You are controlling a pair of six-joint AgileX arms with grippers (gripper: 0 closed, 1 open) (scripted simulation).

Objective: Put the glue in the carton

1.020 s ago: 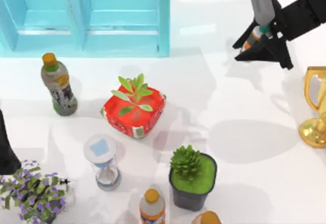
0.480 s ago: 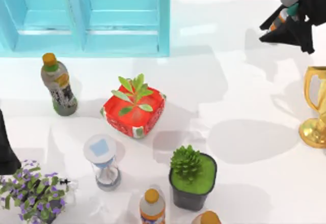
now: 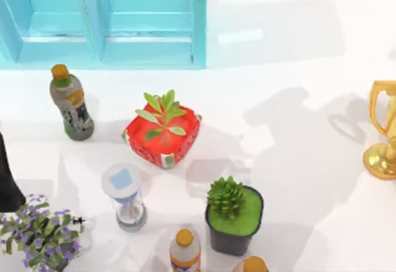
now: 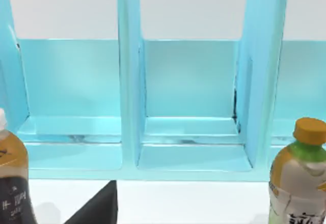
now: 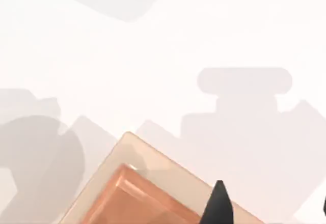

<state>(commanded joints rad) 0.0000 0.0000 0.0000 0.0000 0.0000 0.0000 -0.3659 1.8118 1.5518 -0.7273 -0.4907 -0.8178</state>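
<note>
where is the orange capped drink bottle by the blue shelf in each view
top view: the drink bottle stands on the table's left side, just in front of the blue shelf.
left wrist view: the drink bottle is close up, in front of the blue shelf, cut by the frame edge.
right wrist view: faces a peach carton on the white table.
shared landmark: the blue shelf; the white table runs through all three.

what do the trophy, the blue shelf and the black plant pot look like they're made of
The trophy looks like polished gold metal or gold-plated plastic: it is shiny, with bright highlights on its handle and base. The blue shelf seems painted wood or moulded plastic: flat, even panels with a soft sheen. The black plant pot looks like matte plastic, dark with a smooth rim, though ceramic is possible.
</note>
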